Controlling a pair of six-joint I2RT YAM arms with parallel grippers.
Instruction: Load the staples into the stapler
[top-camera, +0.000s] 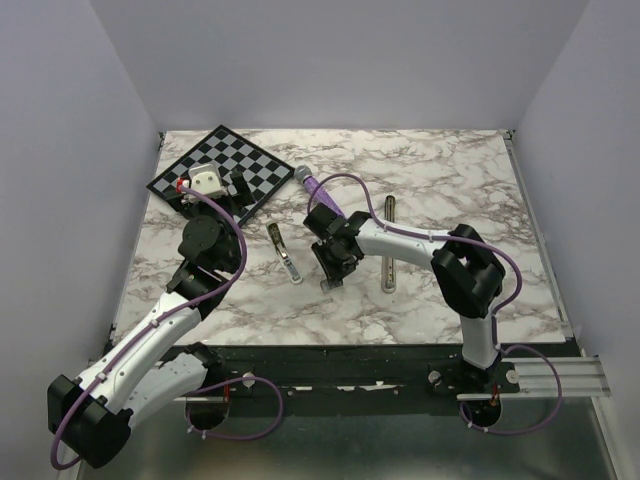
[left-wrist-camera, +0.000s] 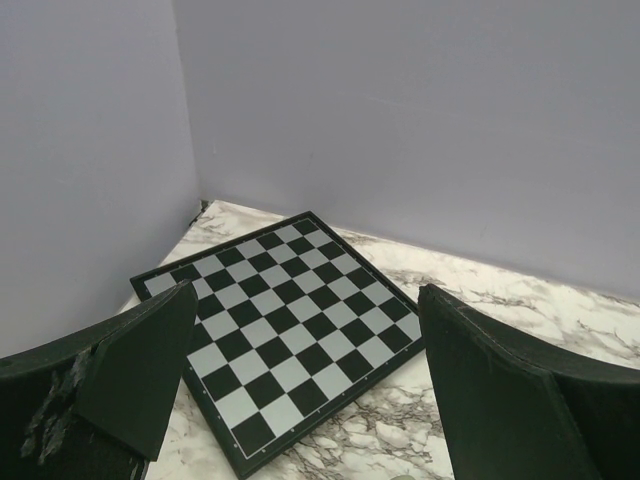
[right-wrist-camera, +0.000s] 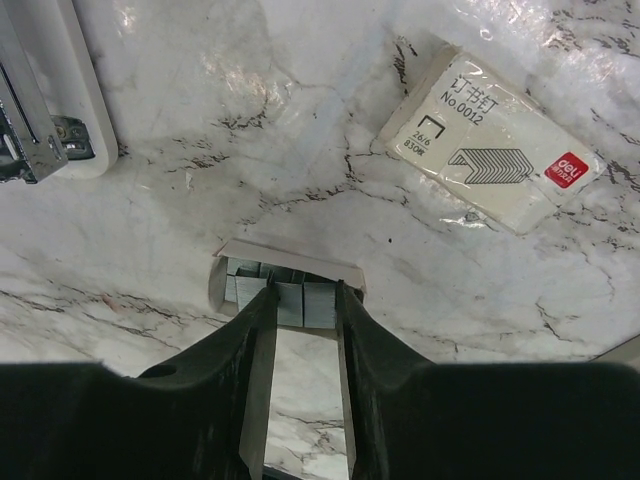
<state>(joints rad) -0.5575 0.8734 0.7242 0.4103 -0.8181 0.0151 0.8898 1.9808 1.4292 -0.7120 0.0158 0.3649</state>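
At bench (right-wrist-camera: 300, 130) centre, right pincer (right-wrist-camera: 304, 292) half-open astride staples (right-wrist-camera: 292, 302); hold unclear. Pick-up step; next: firm pinch, lift toward stapler (right-wrist-camera: 45, 95).

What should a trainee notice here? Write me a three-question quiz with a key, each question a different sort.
1. True or false: the left gripper is shut.
2. What lies below the left gripper? A) the chessboard B) a stapler C) a cream box
3. Fill in: the right gripper has its tips at the silver ____ in the small open tray.
Key: 1 false, its jaws stand wide open. 2 A. 3 staples.
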